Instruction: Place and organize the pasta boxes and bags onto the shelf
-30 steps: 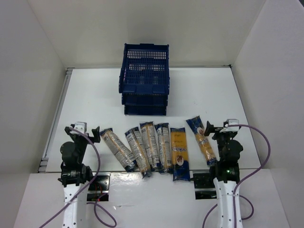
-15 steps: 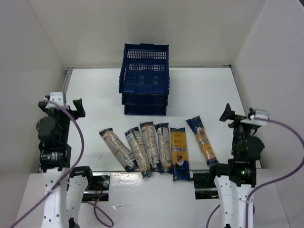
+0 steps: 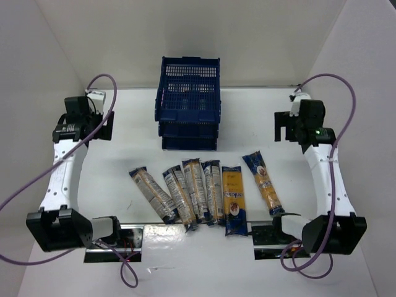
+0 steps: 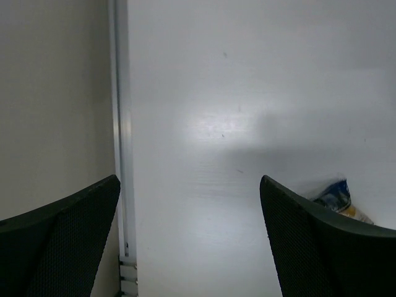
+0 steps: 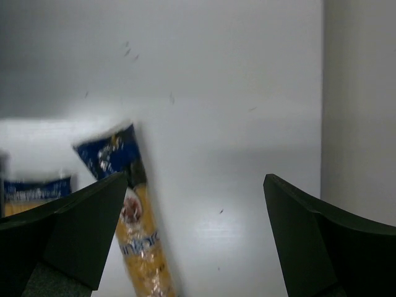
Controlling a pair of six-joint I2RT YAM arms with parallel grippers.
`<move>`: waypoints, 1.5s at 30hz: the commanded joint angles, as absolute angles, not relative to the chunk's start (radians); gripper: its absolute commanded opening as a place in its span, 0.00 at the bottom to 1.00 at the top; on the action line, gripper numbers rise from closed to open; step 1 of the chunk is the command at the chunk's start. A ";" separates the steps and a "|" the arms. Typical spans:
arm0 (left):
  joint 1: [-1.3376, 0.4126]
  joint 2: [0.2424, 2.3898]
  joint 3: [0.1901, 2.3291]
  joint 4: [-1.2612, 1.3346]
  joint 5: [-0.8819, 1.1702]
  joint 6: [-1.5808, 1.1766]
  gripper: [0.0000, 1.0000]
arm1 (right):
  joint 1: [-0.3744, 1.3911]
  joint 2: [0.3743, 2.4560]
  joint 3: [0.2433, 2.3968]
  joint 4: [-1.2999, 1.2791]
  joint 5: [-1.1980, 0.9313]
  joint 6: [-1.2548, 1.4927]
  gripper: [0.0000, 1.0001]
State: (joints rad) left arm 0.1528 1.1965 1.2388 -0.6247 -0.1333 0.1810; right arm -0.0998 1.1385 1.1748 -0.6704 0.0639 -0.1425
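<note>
Several long spaghetti packs lie side by side in a row on the white table near the front edge, with a flatter yellow pack among them and one pack at the right end. The dark blue three-tier shelf stands at the back middle with nothing showing in it. My left gripper is open and empty, raised at the far left beside the shelf. My right gripper is open and empty, raised at the far right. The right wrist view shows the right-end pack below its left finger. The left wrist view shows bare table and one pack end.
White walls enclose the table on the left, back and right. A metal rail runs along the table's left edge, right by my left gripper. Purple cables loop from both arms.
Both arms have risen from their folded pose near the front edge and swung outward and toward the back, to either side of the shelf. The packs have not moved.
</note>
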 commanded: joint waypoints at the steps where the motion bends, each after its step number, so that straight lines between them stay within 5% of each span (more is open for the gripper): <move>1: 0.160 1.246 1.281 -0.825 -0.114 0.212 0.99 | -0.023 1.172 1.246 -0.888 0.026 -0.235 1.00; 19: 0.149 1.127 1.120 -0.781 -0.049 0.081 0.99 | 0.156 1.152 1.154 -1.022 0.077 -0.275 1.00; 45: 0.149 1.115 1.167 -0.742 -0.081 0.071 0.99 | 0.236 1.617 1.081 -0.878 0.071 -0.350 1.00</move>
